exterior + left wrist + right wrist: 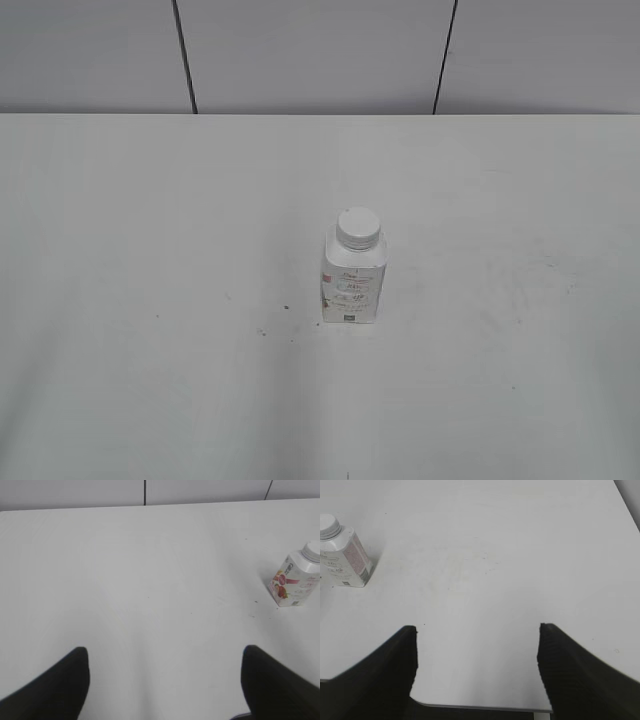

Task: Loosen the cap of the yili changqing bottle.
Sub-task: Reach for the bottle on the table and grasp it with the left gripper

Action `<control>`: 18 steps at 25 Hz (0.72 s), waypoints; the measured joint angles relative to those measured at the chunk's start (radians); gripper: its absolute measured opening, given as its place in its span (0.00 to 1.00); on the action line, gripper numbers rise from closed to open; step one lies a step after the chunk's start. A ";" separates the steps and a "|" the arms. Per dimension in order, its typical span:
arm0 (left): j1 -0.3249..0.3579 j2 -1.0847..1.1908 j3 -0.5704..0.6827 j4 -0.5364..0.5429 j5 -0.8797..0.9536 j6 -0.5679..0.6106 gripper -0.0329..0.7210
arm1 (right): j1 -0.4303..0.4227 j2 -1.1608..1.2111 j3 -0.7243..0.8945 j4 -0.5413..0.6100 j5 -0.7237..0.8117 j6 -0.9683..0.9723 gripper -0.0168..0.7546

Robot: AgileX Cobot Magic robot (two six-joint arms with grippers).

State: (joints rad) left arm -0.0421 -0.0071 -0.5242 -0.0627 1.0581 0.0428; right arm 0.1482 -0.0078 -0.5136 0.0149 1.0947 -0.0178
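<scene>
Bottle of yili changqing [352, 282] stands upright near the centre of the white surface [150, 300], cap [358, 228] on, at two o'clock from the wide-spread left gripper [165, 680] and ten o'clock from the wide-spread right gripper [477, 665].

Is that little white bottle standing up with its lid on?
Yes. The bottle stands upright on the table, and the cap sits on its neck. Whether it is screwed tight cannot be told.

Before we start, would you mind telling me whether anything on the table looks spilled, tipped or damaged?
Nothing stands out: the yili changqing bottle stands upright on the table, its cap on, with no spill.
</scene>
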 joint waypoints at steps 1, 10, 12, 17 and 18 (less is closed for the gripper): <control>0.000 0.000 0.000 0.001 0.000 0.000 0.79 | 0.000 0.000 0.000 0.000 0.000 0.000 0.78; 0.000 0.000 0.000 0.003 -0.002 0.000 0.79 | 0.000 0.000 0.000 0.000 0.000 0.000 0.78; 0.000 0.000 -0.007 0.003 -0.016 0.000 0.79 | 0.000 0.000 0.000 0.000 0.000 0.000 0.78; 0.000 0.000 -0.031 0.026 -0.171 0.000 0.79 | 0.000 0.000 0.000 0.000 0.000 0.000 0.78; 0.000 0.000 -0.031 0.040 -0.202 0.000 0.79 | 0.000 0.000 0.000 0.000 0.000 0.000 0.78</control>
State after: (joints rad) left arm -0.0421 -0.0071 -0.5555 -0.0227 0.8561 0.0428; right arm 0.1482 -0.0078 -0.5136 0.0149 1.0947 -0.0178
